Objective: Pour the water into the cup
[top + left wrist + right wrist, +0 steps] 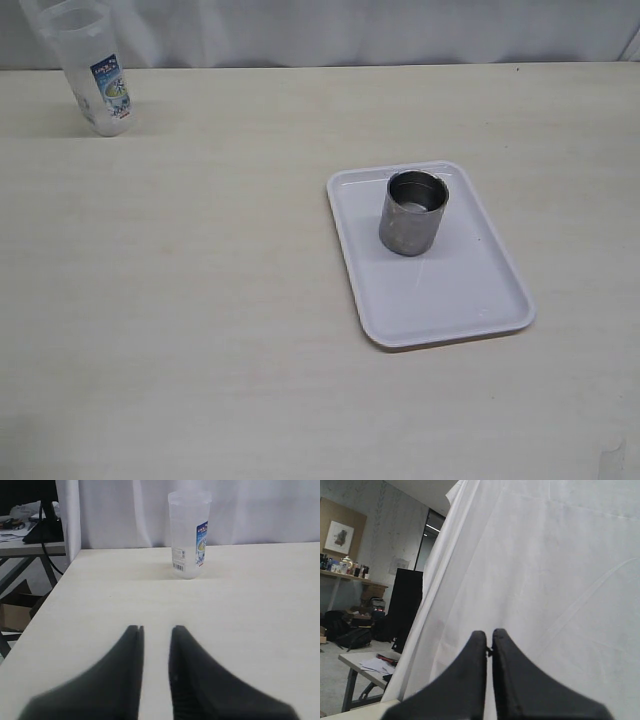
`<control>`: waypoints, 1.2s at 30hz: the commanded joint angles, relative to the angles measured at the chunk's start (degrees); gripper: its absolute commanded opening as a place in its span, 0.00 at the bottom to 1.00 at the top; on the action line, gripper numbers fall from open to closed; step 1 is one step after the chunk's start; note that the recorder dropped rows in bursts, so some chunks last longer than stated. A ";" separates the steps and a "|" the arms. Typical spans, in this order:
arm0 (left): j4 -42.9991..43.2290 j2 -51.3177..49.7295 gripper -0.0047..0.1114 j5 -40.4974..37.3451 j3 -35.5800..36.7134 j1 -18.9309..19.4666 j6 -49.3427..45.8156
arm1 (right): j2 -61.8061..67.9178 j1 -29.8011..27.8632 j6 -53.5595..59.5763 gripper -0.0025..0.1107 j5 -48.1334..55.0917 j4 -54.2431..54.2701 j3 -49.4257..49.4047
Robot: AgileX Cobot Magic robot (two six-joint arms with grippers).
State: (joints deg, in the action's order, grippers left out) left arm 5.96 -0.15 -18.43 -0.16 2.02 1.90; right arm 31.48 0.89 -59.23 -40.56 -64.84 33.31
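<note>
The steel cup (412, 212) stands upright on the far part of a white tray (470, 300), right of the table's middle. A tall clear plastic pitcher (90, 68) with a blue-white label stands at the far left corner; it also shows in the left wrist view (189, 535), well ahead of my left gripper (156, 628). That gripper is open and empty, well above the table. My right gripper (489, 633) is shut and empty, pointing at the white curtain. No water is visible. Neither gripper shows in the exterior view.
A white curtain (350, 30) hangs behind the table's far edge. The table's left edge (50, 605) lies beside my left gripper, with a desk and cables (30, 525) beyond it.
</note>
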 commanded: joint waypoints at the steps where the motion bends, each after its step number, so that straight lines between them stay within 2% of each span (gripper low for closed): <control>1: -0.69 0.15 0.04 0.01 0.16 -0.18 0.01 | -0.32 -0.13 -0.33 0.06 0.03 -0.20 -0.29; 34: -0.69 0.15 0.04 0.53 0.16 -0.18 -0.10 | -0.32 -0.13 -0.36 0.06 0.20 -0.20 -0.29; 36: -0.69 0.15 0.04 0.53 0.16 -0.18 -0.10 | -0.32 -0.13 2.44 0.06 0.20 0.78 -0.40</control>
State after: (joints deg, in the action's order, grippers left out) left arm 5.74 -0.15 -18.54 -0.16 2.02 1.90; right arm 31.48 0.89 -59.05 -40.56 -64.84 33.31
